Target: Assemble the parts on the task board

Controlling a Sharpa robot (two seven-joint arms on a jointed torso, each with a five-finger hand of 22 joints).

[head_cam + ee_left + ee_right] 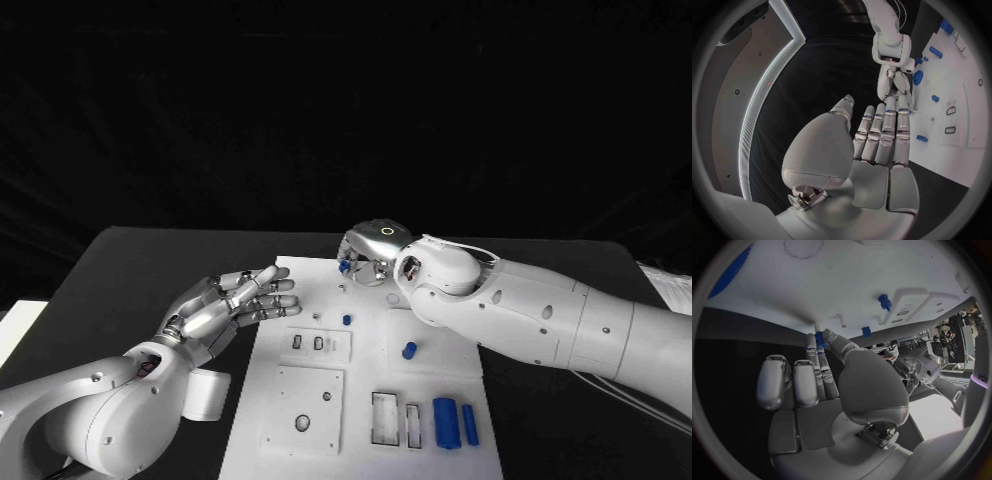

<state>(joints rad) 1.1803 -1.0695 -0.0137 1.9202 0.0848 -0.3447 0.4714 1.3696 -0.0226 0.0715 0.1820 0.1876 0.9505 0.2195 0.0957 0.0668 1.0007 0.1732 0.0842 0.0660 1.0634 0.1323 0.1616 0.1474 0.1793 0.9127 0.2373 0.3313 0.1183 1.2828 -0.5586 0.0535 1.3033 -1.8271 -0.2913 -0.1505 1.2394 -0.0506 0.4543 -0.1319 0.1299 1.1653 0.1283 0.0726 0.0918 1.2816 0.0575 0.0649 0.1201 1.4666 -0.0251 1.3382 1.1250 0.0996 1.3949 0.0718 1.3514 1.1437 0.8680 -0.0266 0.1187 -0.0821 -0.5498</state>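
Note:
The white task board (433,385) lies in the middle of the black table. At the middle of its far edge my right hand (371,252) pinches a small blue part (343,267) between thumb and fingers, also seen in the right wrist view as the blue part (819,339) just above the board (848,285). My left hand (235,302) hovers at the board's left edge, fingers (887,127) straight and apart, holding nothing. A small blue peg (346,320) and a short blue piece (410,350) are on the board's middle. Two long blue cylinders (456,423) lie at its near right.
Raised white blocks with slots (315,344) and a plate with holes (306,397) sit on the board's left half, rectangular pockets (385,418) near its front. The white box (206,393) shape left of the board is part of my left arm.

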